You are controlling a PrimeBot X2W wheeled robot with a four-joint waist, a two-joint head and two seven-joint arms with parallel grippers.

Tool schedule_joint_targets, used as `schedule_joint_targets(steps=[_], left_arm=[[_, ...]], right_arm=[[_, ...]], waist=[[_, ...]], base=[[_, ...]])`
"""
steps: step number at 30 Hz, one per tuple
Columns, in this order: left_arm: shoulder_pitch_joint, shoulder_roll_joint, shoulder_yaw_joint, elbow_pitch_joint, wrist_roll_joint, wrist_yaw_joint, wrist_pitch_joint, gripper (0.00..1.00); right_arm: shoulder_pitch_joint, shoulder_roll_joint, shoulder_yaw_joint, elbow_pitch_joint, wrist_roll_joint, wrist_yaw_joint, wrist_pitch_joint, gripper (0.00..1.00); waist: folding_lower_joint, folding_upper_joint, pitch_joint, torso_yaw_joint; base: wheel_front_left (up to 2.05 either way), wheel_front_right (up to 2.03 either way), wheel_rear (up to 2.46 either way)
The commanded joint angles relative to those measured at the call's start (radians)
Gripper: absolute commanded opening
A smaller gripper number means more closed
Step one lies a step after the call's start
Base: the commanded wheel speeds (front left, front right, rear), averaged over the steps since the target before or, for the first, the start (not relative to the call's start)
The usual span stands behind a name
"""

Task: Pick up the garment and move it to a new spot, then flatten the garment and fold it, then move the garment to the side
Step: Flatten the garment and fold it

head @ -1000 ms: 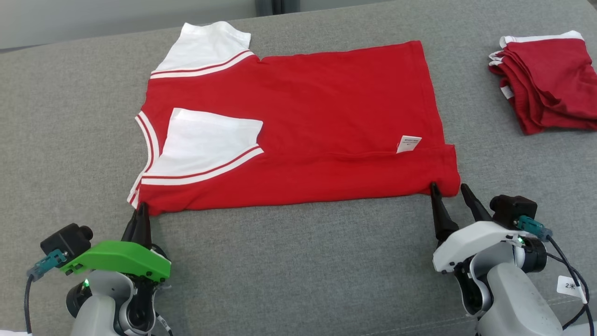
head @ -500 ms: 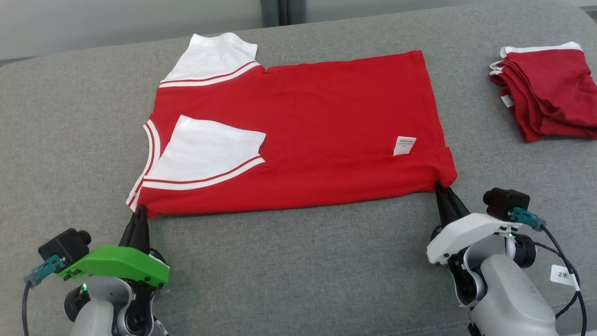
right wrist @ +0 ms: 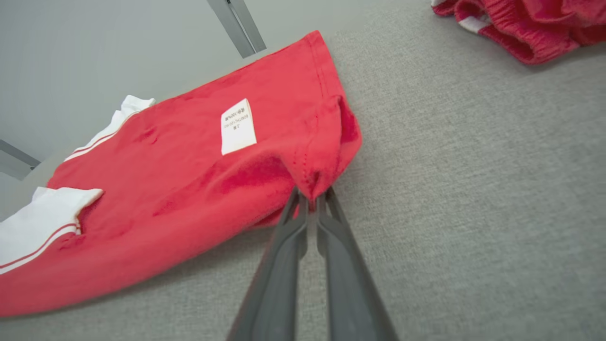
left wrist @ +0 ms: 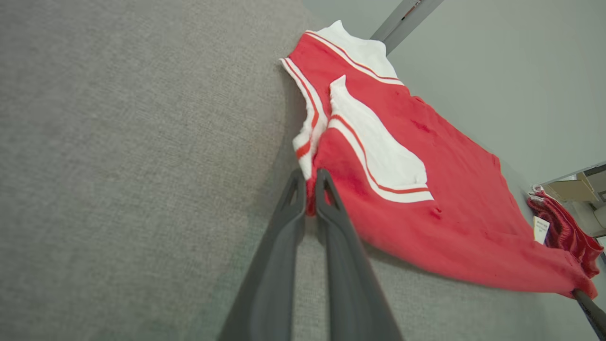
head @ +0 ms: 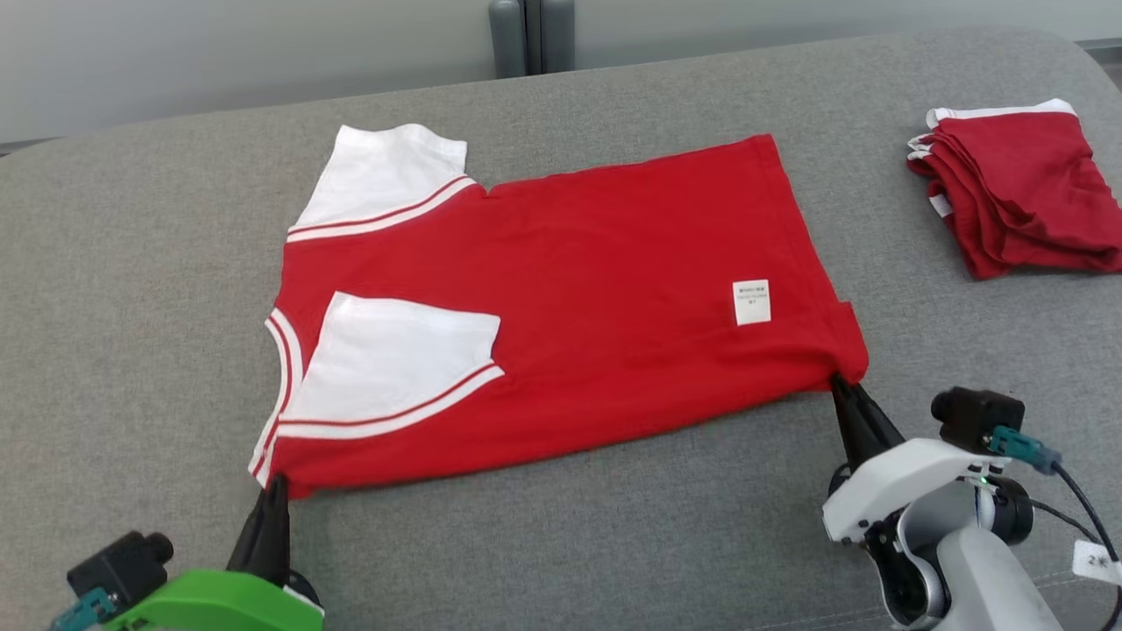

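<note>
1. Two pinches on: left end effector (head: pixel 273 482) is clamped on the garment (head: pixel 605 289) at its near shoulder corner, beside the collar.
2. Same for the right end effector (head: pixel 839 383), clamped on the near hem corner, where the cloth bunches at the tips.
3. I see the garment, red with white sleeves, spread across the middle of the grey fabric surface (head: pixel 561 543), with the near sleeve folded in.
4. Well apart at far right: folded red stack (head: pixel 1026 188).

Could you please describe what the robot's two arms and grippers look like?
The left gripper has a bright green cover and slim dark tapered fingers; the right gripper has a white cover on a pale grey arm. Each carries a small black camera with a teal plug; a black cable and a white tag hang by the right one.
</note>
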Motion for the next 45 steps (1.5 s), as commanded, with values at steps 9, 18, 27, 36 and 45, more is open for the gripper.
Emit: schedule_joint_targets(steps=[9,18,27,36,45], left_arm=[[0.141,-0.012,0.004,-0.088,-0.032,0.063,0.041,0.0],[0.063,0.078,0.041,-0.128,0.027,0.094,0.047,1.0],[-0.318,0.303,-0.017,-0.193,0.172,0.076,0.229,1.0],[-0.756,0.44,-0.081,-0.044,0.19,0.028,0.503,1.0],[-0.933,0.501,-0.101,0.131,0.176,0.01,0.663,1.0]], right_arm=[[0.18,-0.003,-0.053,-0.189,0.004,-0.001,0.101,0.29],[0.199,-0.003,-0.079,-0.251,-0.006,0.0,0.133,1.0],[0.078,-0.002,-0.097,-0.369,-0.079,0.0,0.163,1.0],[-0.164,-0.002,0.069,-0.419,-0.132,0.0,0.194,1.0],[-0.339,-0.001,0.194,-0.388,-0.135,0.0,0.177,1.0]], waist=[[0.0,0.0,0.005,-0.003],[0.0,0.0,0.028,-0.029],[0.0,0.0,0.132,-0.068],[0.0,0.0,0.301,-0.168],[0.0,0.0,0.439,-0.265]], base=[[0.0,0.0,0.0],[0.0,0.0,0.0],[0.0,0.0,0.0],[0.0,0.0,0.0],[0.0,0.0,0.0]])
